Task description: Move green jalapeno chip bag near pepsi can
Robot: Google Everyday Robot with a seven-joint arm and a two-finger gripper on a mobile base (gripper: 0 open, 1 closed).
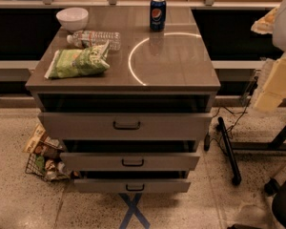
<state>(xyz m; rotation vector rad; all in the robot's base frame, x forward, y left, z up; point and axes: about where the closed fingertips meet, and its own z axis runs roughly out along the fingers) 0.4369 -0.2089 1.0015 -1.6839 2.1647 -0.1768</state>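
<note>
Green jalapeno chip bag (77,61) lies at the bench (181,70) left edge; pinch its crumpled middle. Gripper (271,87) hangs at the right edge; it is fully open.

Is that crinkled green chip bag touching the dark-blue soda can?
Apart. The camera view shows bare tabletop between the green chip bag and the dark-blue soda can; the hand is at the right edge.
</note>
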